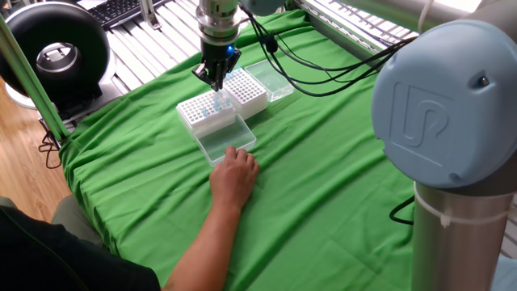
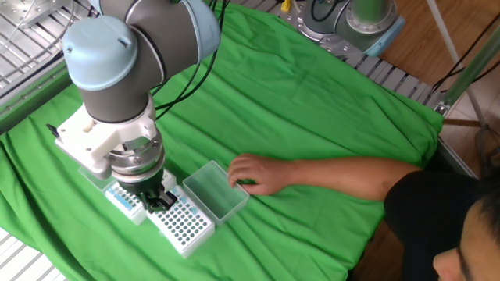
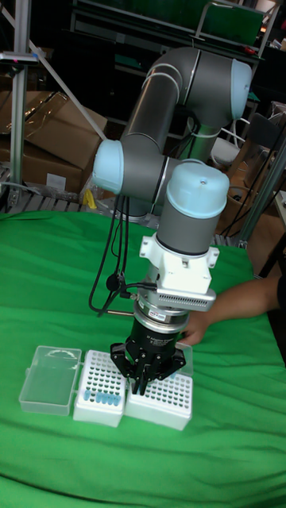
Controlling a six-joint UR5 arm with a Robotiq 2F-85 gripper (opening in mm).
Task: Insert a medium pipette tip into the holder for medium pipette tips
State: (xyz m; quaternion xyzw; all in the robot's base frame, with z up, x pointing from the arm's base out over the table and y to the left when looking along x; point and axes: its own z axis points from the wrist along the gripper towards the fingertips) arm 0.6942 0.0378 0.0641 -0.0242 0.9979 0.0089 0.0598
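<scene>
The black two-finger gripper (image 1: 216, 78) hangs straight down over the taller white block-like rack with a grid of small holes (image 1: 203, 112), the holder for medium tips, which lies directly beneath the fingers (image 3: 143, 379). In one fixed view a thin, pale, bluish translucent pipette tip (image 1: 217, 100) shows below the fingers, long axis upright, its lower end at or in the grid top; whether it is seated or only touching I cannot tell. The fingers look drawn close together around its upper end, but no view shows clearly whether they grip it or have let go. The move ahead is judged a straight vertical one. The tall fixed view shows the gripper over the seam between this rack and the lower white rack with blue tips (image 3: 100, 389) beside it, but hides the tip. The other fixed view shows the person's hand (image 2: 254, 173) resting by the clear open lid (image 2: 215, 190), beyond the holder from the fingers.
</scene>
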